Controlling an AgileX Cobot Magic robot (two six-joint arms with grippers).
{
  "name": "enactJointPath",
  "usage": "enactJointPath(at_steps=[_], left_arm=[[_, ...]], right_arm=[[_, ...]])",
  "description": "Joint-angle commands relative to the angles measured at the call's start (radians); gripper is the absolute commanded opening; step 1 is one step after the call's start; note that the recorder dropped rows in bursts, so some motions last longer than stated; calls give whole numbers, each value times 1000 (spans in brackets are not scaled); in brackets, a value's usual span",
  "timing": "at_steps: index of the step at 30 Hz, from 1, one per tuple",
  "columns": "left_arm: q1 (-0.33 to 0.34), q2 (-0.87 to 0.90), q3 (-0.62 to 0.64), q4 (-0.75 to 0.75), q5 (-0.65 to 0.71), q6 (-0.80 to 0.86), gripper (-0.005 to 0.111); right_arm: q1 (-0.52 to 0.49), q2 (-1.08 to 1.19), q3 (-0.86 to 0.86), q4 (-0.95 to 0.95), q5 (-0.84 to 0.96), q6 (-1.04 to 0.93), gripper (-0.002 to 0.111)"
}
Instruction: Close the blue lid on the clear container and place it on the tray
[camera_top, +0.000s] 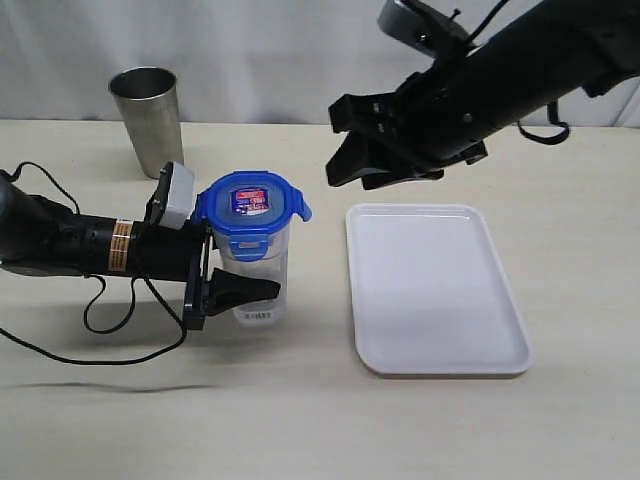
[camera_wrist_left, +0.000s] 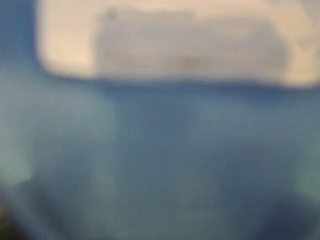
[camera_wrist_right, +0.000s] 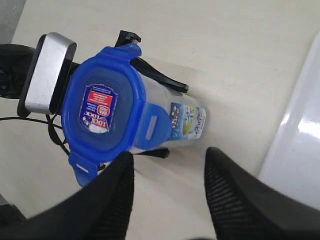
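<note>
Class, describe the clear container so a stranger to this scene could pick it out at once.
On the beige table, find the white tray; in the exterior view the clear container stands just left of it, gripped by the left pincer. Unlike the grey steel tumbler farther back, it is transparent and capped by a blue lid.

The left wrist view is wholly out of focus: a blue smear with a pale patch along one side, and nothing in it can be named. In the exterior view the far finger of the left gripper (camera_top: 252, 264) is hidden behind the clear container (camera_top: 264, 250). The print on the sticker (camera_top: 249, 202) of the blue lid (camera_top: 222, 214) is too small to read, and the left arm (camera_top: 60, 240) and right arm (camera_top: 520, 70) run off the picture's edges. In the right wrist view the tray (camera_wrist_right: 300, 150) and the fingers (camera_wrist_right: 105, 200) of the right gripper (camera_wrist_right: 169, 155) are cut off by the frame.
</note>
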Motion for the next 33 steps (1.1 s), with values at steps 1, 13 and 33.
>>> enactJointPath(at_steps=[1,13,33], left_arm=[[-2,-2,8,-20,18,8,0],[-2,-2,8,-20,18,8,0],[-4,-2,8,-27,18,8,0]], right_arm=[[55,62,-63,-22,-66,35,44],[68,169,-97,9,-64,49,44],[68,231,-97,158,36,-58,43]])
